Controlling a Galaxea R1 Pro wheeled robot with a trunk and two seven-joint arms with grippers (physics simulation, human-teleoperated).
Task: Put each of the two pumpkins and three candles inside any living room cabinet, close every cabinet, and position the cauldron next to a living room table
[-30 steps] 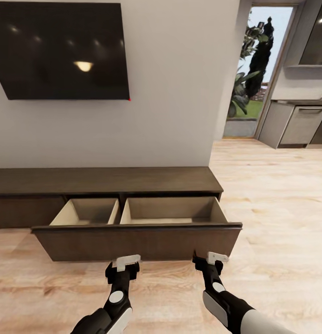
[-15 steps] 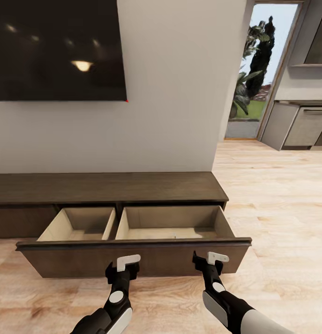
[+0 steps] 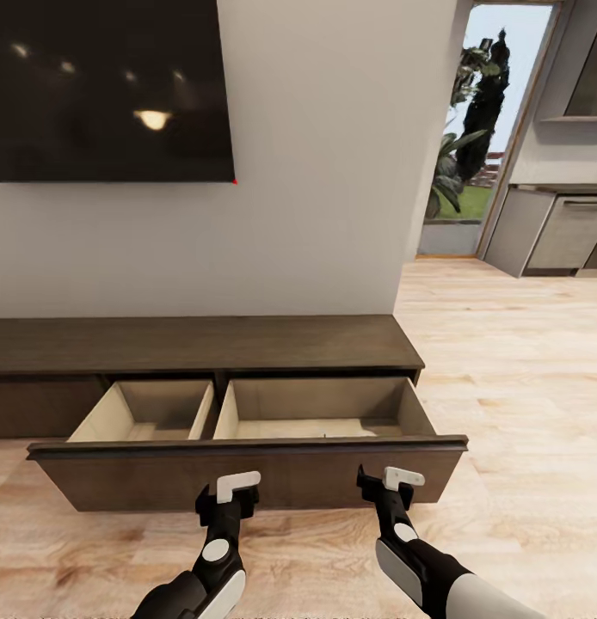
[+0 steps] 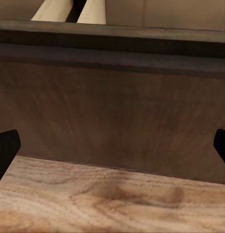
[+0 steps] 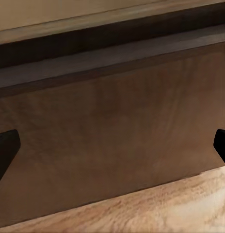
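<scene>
Barely anything has shifted since half a second ago. Near, the cabinet (image 3: 204, 344) has its drawer (image 3: 247, 468) pulled out; both beige compartments appear in the head view, while wrist views show its front. Left gripper (image 3: 230, 492) and right gripper (image 3: 386, 480) hover released.

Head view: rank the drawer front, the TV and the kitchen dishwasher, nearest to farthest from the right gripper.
1. Drawer front, directly ahead of the right gripper.
2. TV, on the wall up and to the left.
3. Dishwasher, far right, in the kitchen.
</scene>
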